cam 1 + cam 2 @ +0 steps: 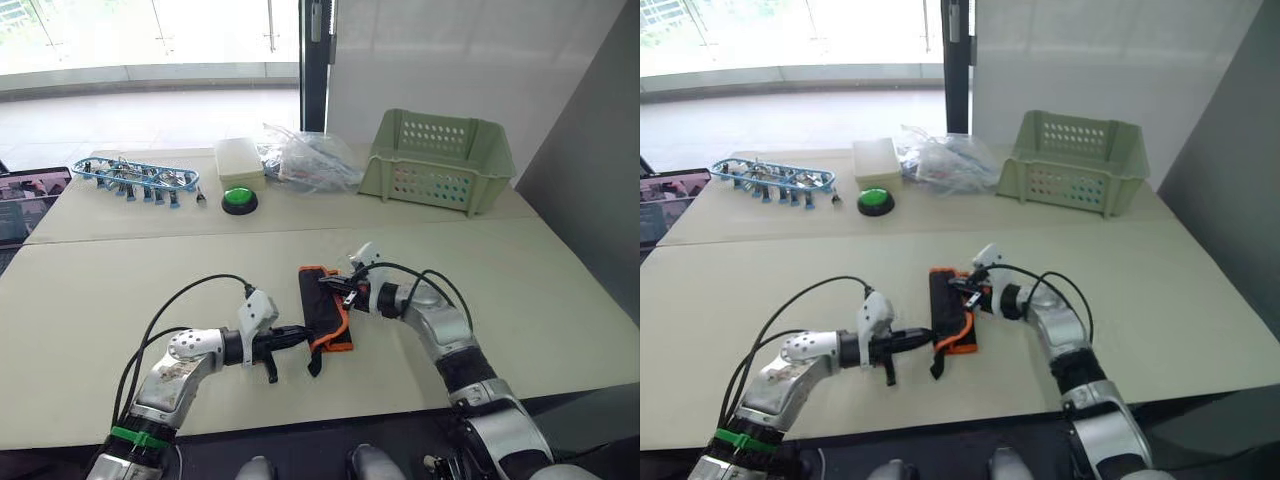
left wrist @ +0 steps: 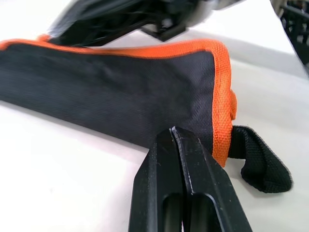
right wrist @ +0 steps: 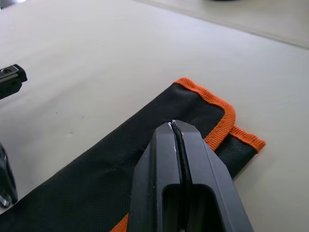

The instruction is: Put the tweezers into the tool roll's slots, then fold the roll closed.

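Pale tabletop (image 1: pixel 560 300) carries the tool roll (image 1: pixel 320 305) near its front, already folded over, no tweezers or slots visible. Left gripper (image 1: pixel 290 338) and right gripper (image 1: pixel 335 287), both pinched narrow, move just above the roll; only final flattening seems left.

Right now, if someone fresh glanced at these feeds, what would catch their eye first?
The tool roll, black with orange edging, lies folded at the table's near middle, with the left gripper and right gripper closing in from either side, both with jaws shut. Farther back sit a pale green basket and a green button.
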